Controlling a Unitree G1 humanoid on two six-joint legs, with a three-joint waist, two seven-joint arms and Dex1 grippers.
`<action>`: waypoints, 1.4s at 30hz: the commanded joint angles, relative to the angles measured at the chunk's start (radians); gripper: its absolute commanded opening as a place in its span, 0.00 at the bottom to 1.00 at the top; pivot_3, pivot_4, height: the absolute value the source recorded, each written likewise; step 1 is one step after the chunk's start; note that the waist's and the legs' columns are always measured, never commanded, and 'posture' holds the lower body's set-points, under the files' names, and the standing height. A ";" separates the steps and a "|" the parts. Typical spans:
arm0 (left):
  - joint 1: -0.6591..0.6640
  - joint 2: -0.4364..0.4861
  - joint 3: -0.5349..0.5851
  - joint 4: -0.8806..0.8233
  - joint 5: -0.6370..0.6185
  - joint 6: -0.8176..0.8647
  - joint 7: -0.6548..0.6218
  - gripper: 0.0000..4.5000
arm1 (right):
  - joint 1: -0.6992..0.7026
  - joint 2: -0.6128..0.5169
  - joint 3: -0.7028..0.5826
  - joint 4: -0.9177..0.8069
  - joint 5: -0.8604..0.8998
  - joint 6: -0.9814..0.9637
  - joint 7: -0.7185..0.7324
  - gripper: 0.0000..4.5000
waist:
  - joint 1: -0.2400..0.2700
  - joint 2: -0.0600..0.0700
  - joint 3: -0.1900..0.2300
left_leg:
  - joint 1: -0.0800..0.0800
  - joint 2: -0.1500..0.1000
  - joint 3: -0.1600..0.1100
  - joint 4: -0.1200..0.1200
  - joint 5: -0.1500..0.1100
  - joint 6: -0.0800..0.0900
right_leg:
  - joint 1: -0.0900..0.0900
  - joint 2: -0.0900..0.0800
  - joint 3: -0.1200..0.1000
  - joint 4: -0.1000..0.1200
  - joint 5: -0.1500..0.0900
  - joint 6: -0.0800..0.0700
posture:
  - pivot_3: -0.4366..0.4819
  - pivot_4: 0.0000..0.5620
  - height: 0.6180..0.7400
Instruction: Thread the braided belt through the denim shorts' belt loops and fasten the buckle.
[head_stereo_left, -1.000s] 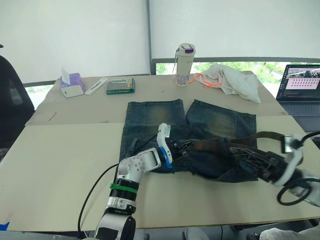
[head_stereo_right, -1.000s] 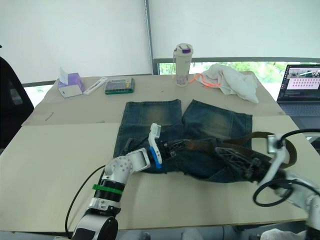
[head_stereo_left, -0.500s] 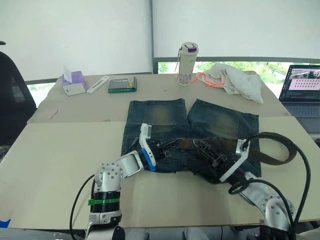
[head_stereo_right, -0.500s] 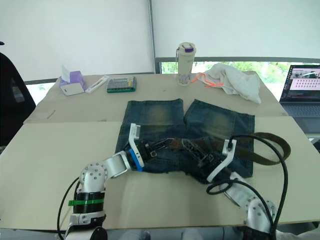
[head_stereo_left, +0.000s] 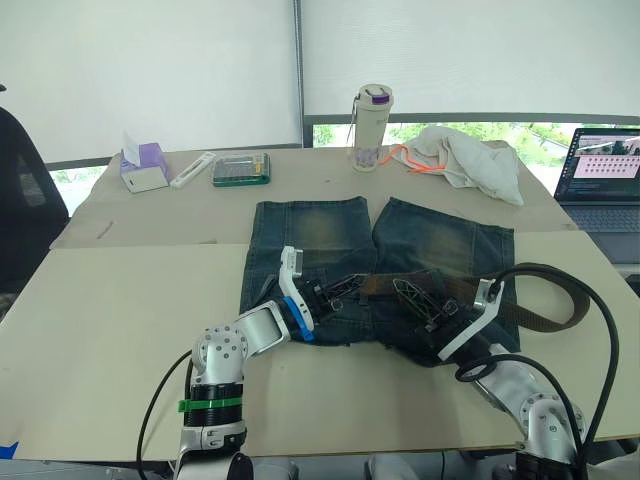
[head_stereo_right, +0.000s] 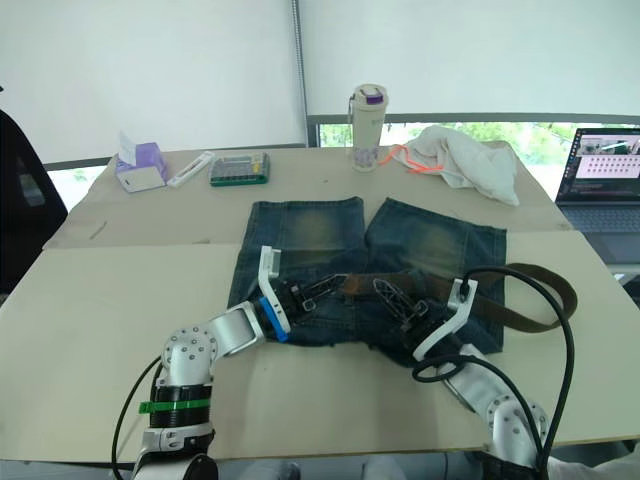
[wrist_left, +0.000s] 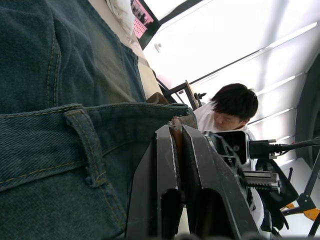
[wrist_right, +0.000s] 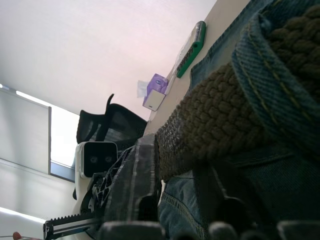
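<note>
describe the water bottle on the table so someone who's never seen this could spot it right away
Look to the far edge of the table, by the window. Beyond the denim shorts, left of the crumpled white cloth, stands the water bottle. It is the upright thing there, pale with a purple lid.

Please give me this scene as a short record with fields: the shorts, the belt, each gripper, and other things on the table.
denim shorts: flat on the table, legs pointing away from the robot
braided belt: lies along the waistband, passes under a belt loop, free end curves off to the robot's right
left gripper: shut on the braided belt at the waistband
right gripper: at the waistband beside the belt; grip unclear
other things: bottle, white cloth, laptop, tissue box
</note>
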 joint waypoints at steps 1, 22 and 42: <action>-0.010 -0.008 -0.023 -0.002 0.003 -0.021 -0.008 0.00 | -0.010 -0.012 0.018 -0.033 0.009 -0.019 0.006 0.00 | 0.000 0.000 0.000 | 0.000 0.000 0.000 0.000 0.000 0.000 | 0.000 0.000 0.000 0.000 0.000 0.000 | 0.48 0.27 1.00; 0.043 0.152 -0.112 -0.081 0.092 -0.062 -0.113 0.00 | -0.043 -0.129 0.021 0.060 -0.178 -0.070 0.033 0.00 | -0.001 0.000 0.000 | 0.000 0.000 0.001 0.000 0.000 0.000 | 0.000 0.000 0.000 0.000 0.000 0.000 | 0.48 0.27 1.00; 0.085 0.207 -0.154 -0.099 0.147 -0.162 -0.162 0.67 | -0.059 -0.108 -0.024 0.067 -0.105 -0.068 0.011 0.00 | 0.000 0.000 0.000 | 0.000 0.001 0.000 -0.001 0.000 0.000 | 0.000 0.000 0.000 0.000 0.000 0.000 | 0.48 0.27 1.00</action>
